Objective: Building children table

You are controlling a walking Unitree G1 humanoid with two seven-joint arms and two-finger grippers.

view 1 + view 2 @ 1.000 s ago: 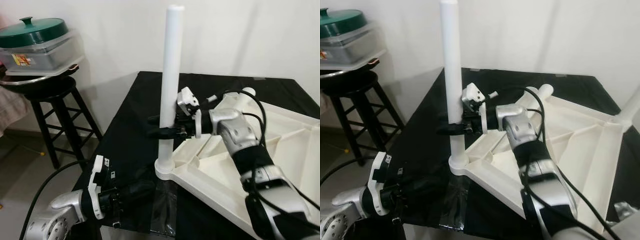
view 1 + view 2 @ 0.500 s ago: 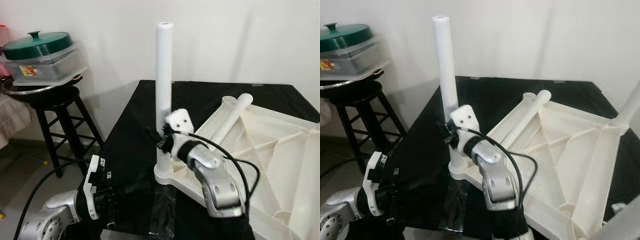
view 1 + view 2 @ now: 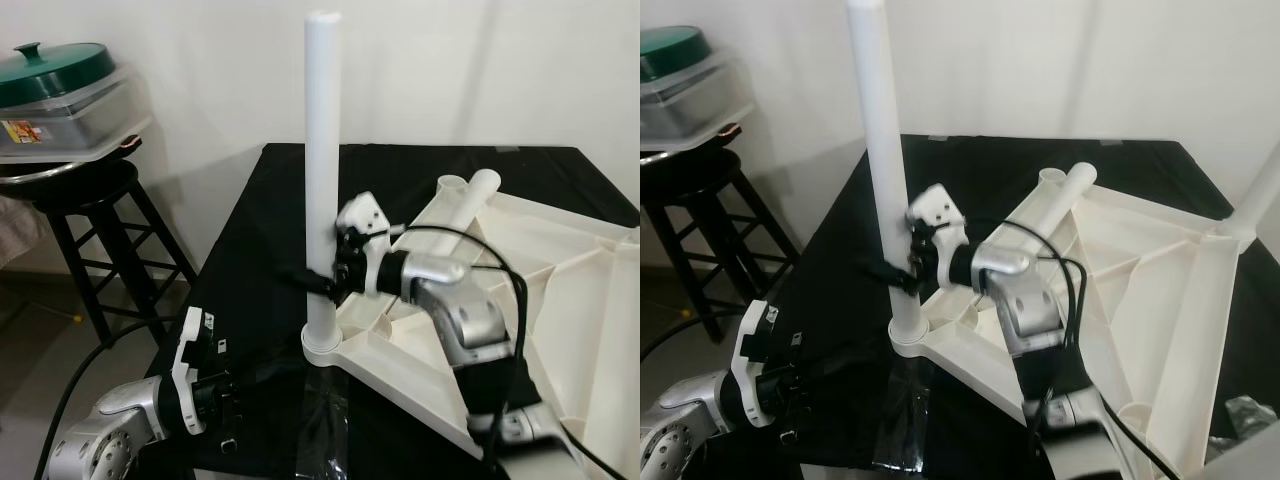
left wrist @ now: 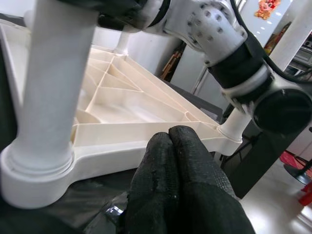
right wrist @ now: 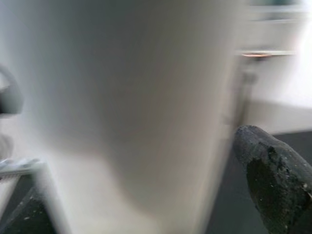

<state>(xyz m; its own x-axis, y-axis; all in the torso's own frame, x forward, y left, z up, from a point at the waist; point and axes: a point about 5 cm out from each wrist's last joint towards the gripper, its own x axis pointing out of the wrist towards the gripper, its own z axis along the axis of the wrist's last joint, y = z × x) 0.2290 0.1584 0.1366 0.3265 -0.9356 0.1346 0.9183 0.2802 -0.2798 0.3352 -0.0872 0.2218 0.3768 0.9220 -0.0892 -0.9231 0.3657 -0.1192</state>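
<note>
The right tool (image 3: pixel 318 283) was open around the upright white leg (image 3: pixel 322 150) above its socket in the overturned tabletop (image 3: pixel 560 300). The left tool (image 4: pixel 175 170), fingers pressed together, rested low at the desk (image 3: pixel 260 240) edge.

The two eye views look down from the robot's head, facing 12 o'clock. Both see the white leg (image 3: pixel 321 180) standing on the black table (image 3: pixel 250 260). The left wrist view sits low, very near the tabletop (image 4: pixel 126 105). The right wrist view is pressed close to the leg.
</note>
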